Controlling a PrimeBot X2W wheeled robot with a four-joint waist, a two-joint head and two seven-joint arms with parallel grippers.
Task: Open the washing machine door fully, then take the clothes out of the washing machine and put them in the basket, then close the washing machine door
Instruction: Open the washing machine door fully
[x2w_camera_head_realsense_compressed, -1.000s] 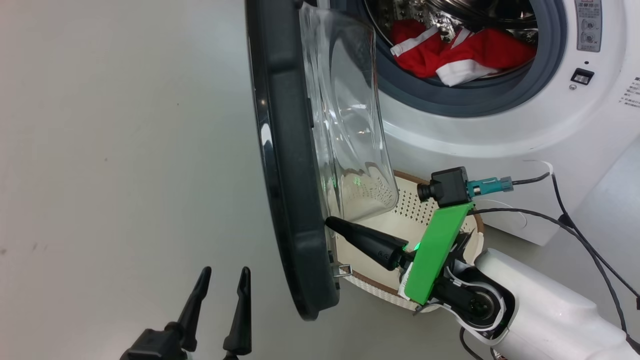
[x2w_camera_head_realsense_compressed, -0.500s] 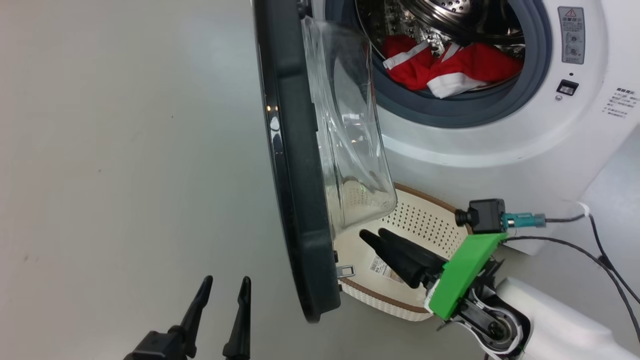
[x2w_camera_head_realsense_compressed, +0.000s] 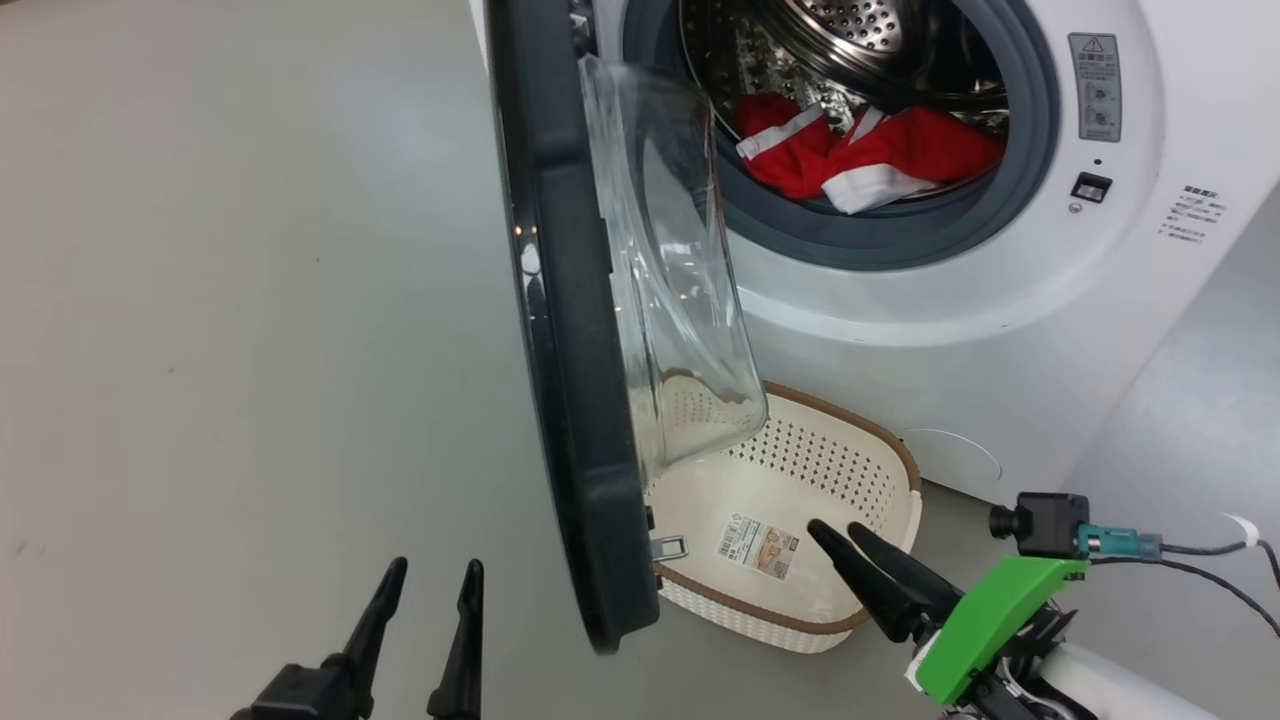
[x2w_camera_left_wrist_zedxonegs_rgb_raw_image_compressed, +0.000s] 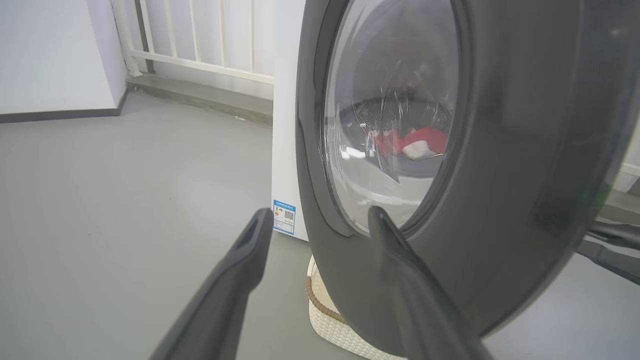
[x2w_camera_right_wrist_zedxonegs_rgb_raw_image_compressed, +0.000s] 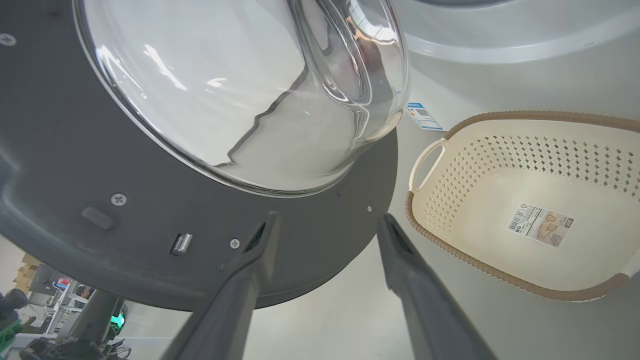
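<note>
Head view: the washing machine door (x2w_camera_head_realsense_compressed: 570, 400) stands swung out, perhaps not fully; the clothes (x2w_camera_head_realsense_compressed: 860, 160) lie just inside the washing machine's opening; the basket (x2w_camera_head_realsense_compressed: 830, 460) is empty, its left end under the door. Left wrist view: left gripper (x2w_camera_left_wrist_zedxonegs_rgb_raw_image_compressed: 320, 211) spread, empty; door blocks it. Right wrist view: right gripper (x2w_camera_right_wrist_zedxonegs_rgb_raw_image_compressed: 328, 215) spread, empty, near the basket.

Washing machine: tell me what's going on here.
Nothing is being grasped at the washing machine at this moment. The washing machine door stands swung out, and the red clothes lie in the drum, untouched. The basket sits on the floor below the door, with just a paper label inside. The right gripper is open and empty, poised over the basket's near side. The left gripper, also open, hangs on the door's outer side, clear of it.
</note>
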